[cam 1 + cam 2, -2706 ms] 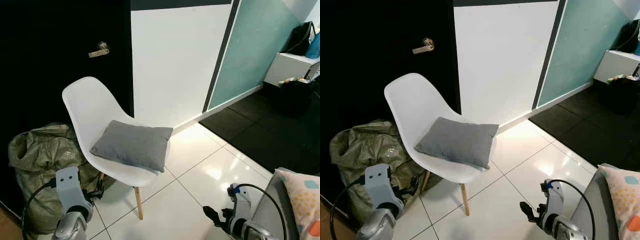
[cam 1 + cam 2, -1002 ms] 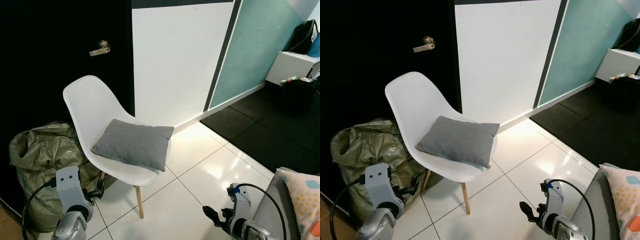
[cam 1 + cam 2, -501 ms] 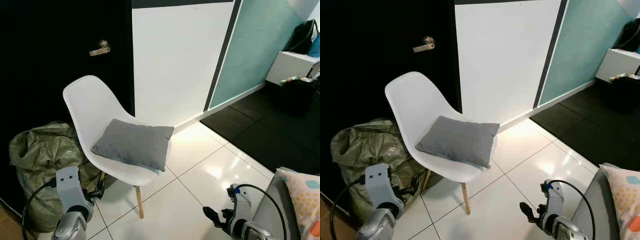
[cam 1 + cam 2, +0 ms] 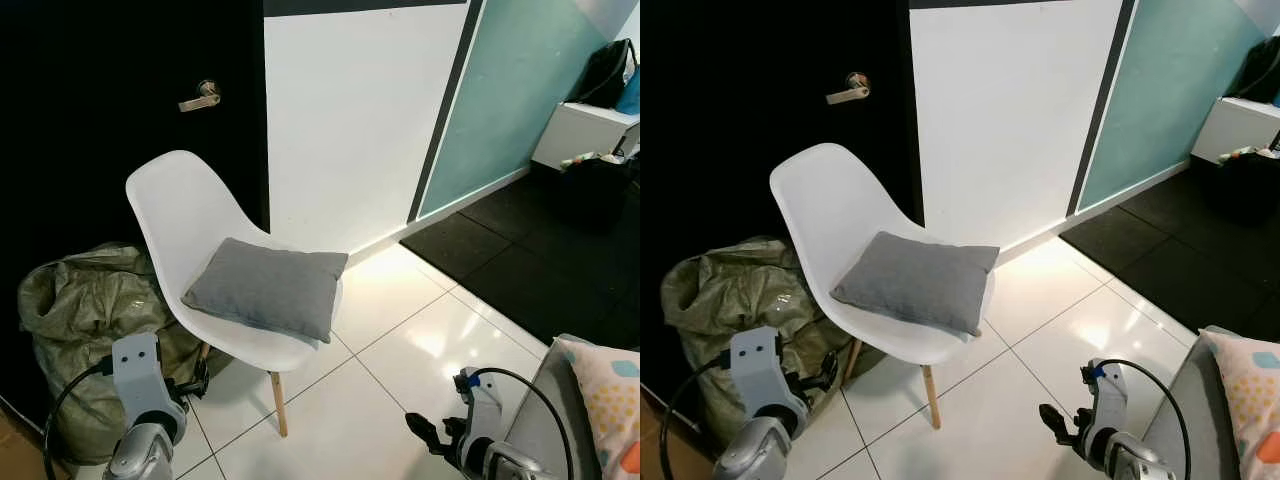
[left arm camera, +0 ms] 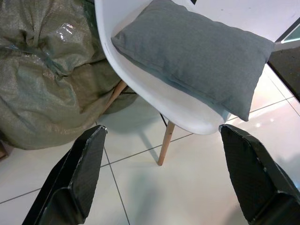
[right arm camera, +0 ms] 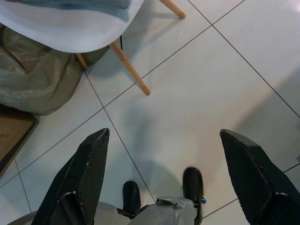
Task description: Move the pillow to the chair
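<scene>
Little has changed since the earlier frames: the pillow (image 4: 262, 288) lies on the chair (image 4: 176, 210) seat as before, both arms hang low as they did, and only the camera has drifted a touch. The pillow is a grey rectangle of woven, slightly nubby cloth, soft-cornered, resting flat on the seat with one end reaching the seat's front edge. The chair is a smooth white moulded shell with a curved back, on tapered pale wooden legs (image 5: 165, 143). Beside and behind it slumps a crumpled olive-green sack (image 4: 80, 310) of shiny woven plastic, against a black door with a metal lever handle (image 4: 199, 97). The floor (image 4: 400, 350) is glossy white tile with thin dark grout lines. The left tool (image 5: 161, 183) hangs near the sack, its textured black fingers spread wide with nothing between them; the right tool (image 6: 164, 180) hangs over bare tile, likewise wide apart and holding nothing.
</scene>
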{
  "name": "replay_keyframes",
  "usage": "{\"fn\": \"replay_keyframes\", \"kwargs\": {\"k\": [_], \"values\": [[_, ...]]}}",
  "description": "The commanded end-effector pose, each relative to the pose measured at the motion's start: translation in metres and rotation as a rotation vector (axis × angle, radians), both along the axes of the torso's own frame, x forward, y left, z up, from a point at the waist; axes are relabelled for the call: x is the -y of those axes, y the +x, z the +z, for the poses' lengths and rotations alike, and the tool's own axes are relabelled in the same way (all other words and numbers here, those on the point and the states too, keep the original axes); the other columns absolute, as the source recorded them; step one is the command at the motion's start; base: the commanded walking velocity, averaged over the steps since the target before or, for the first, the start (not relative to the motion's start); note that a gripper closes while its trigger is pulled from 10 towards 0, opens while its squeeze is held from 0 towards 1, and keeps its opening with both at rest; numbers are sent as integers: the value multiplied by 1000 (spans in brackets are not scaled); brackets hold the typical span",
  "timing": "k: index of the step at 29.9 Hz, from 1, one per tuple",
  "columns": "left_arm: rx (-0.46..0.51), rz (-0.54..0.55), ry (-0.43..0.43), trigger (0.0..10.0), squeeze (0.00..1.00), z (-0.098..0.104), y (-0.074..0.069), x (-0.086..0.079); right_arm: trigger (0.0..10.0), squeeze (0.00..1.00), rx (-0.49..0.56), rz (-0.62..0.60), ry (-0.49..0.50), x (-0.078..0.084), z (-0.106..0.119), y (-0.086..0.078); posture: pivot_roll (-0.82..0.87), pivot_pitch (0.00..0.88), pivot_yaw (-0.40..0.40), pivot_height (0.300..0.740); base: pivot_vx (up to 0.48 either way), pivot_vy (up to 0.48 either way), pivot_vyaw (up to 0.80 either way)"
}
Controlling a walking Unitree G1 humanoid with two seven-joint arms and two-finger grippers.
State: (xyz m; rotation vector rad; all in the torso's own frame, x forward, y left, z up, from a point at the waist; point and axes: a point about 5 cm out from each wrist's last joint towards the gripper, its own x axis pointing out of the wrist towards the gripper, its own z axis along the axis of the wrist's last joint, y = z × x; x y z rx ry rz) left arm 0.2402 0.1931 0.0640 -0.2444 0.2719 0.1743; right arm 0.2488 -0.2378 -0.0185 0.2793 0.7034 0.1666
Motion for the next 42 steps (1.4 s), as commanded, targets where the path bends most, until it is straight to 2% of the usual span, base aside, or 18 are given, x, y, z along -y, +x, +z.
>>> {"fn": "replay_keyframes", "kwargs": {"k": [1, 42], "values": [[-7, -1, -6, 10000, 0, 0, -2, 0, 10000, 0, -9, 2, -2, 1, -1, -2, -113, 61, -27, 740, 0, 0, 0], [-4, -8, -5, 10000, 0, 1, 1, 2, 10000, 0, -4, -2, -6, 2, 1, 0, -132, 58, -34, 740, 0, 0, 0]]}}
